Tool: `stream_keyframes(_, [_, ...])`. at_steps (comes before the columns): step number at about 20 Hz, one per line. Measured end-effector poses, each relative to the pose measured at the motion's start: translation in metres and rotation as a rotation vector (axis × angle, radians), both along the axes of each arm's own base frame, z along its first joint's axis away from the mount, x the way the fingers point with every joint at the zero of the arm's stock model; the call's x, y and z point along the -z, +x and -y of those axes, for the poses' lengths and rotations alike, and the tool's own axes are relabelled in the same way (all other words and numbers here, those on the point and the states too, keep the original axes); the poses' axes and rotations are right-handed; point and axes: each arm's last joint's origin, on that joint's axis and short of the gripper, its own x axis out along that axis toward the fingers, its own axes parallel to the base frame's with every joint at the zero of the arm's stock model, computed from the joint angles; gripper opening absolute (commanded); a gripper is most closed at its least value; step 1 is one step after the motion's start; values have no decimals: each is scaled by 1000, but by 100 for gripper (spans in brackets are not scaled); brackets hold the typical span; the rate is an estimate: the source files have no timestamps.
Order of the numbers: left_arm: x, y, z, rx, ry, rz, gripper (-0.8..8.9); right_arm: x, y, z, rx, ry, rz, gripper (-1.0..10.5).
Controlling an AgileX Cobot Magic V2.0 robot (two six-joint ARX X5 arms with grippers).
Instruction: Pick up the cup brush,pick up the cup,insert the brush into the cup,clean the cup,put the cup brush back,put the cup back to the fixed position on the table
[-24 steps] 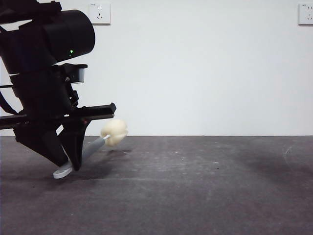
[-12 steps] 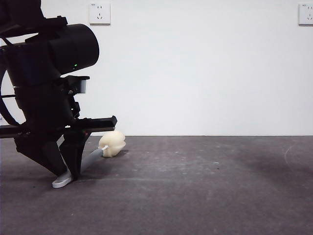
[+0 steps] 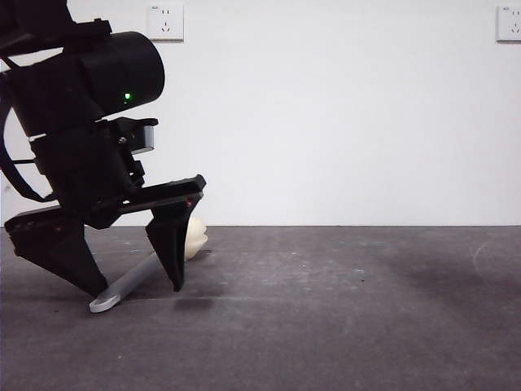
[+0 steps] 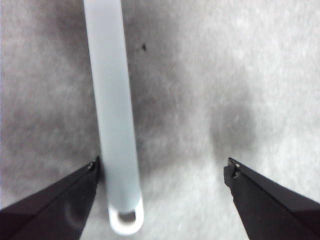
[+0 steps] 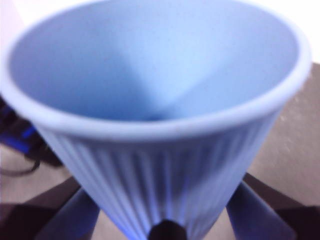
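Now the cup brush (image 4: 112, 125) lies between the left gripper's (image 4: 162, 170) spread jaws.

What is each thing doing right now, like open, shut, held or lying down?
cup brush: lying on the table, not gripped.
left gripper: open, jaws either side of the brush handle.
cup: held in the right gripper, mouth open and empty.
right gripper: shut on the cup.
table: bears the brush.

Left gripper (image 3: 134, 287) is straddling cup brush (image 3: 138, 274) with jaws spread, blocking your left side. Table (image 3: 350, 318) to its right is lying open for you. Cup (image 5: 155, 120) is filling right gripper (image 5: 162, 210).
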Motion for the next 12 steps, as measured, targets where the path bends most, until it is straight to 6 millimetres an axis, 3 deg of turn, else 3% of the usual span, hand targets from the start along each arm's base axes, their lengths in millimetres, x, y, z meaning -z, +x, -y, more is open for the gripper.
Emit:
stream_keyframes(3, [-20,-5,-3,27,-39,56,415,18,16,-17,31,-27,44,-17])
stream_keyframes(7, [-56,-22,-12,88,-90,136,414,67,45,-38,58,-78,77,-17])
stream_keyframes(12, [-102,-58,-35,156,-98,248,413,127,80,-53,122,-89,78,-17])
